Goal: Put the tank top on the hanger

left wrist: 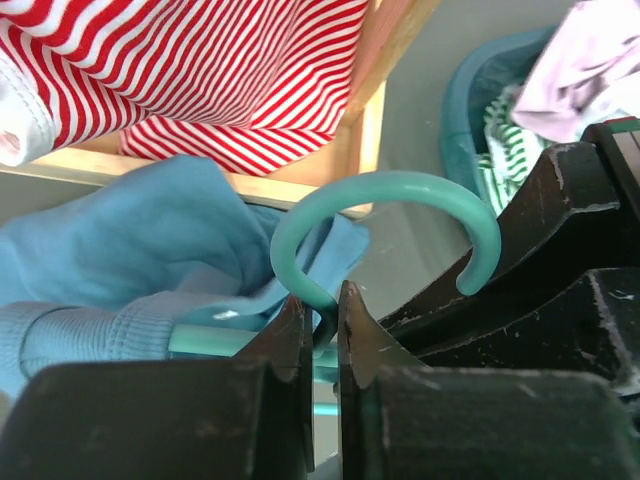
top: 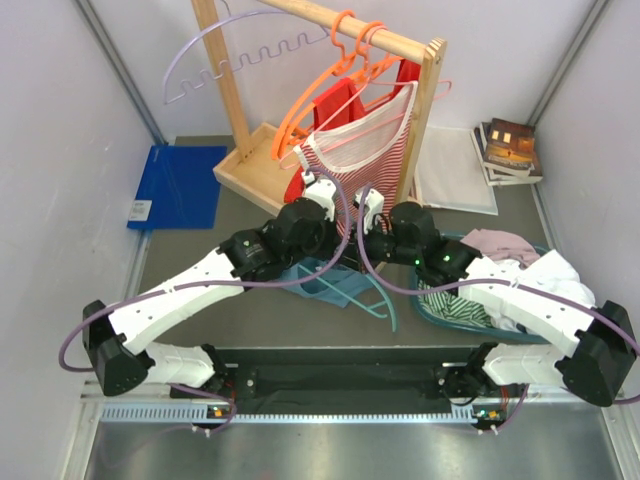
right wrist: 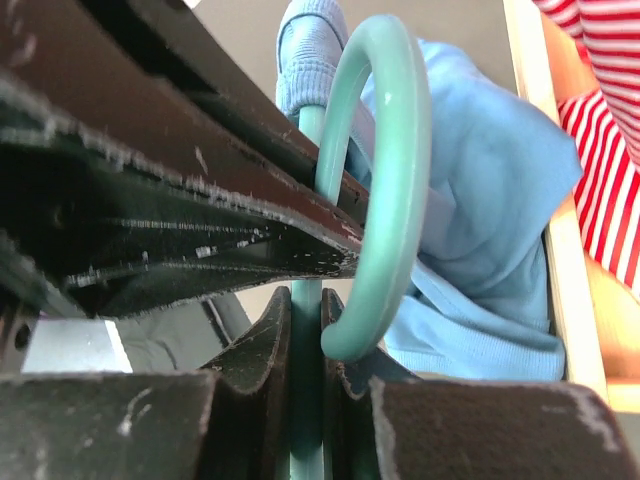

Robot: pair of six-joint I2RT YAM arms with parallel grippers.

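The hanger (left wrist: pixel 400 186) is clenched by both the left pincer (left wrist: pixel 322 303) and the right pincer (right wrist: pixel 304 305); the tank top (left wrist: pixel 130 250) is seen bunched by its hook.

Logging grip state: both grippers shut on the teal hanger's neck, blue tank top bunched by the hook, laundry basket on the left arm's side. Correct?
One thing off: the laundry basket sits on the right arm's side, as the top external view shows. The rest stands: left gripper and right gripper both shut on the hanger neck, tank top bunched by the hook.
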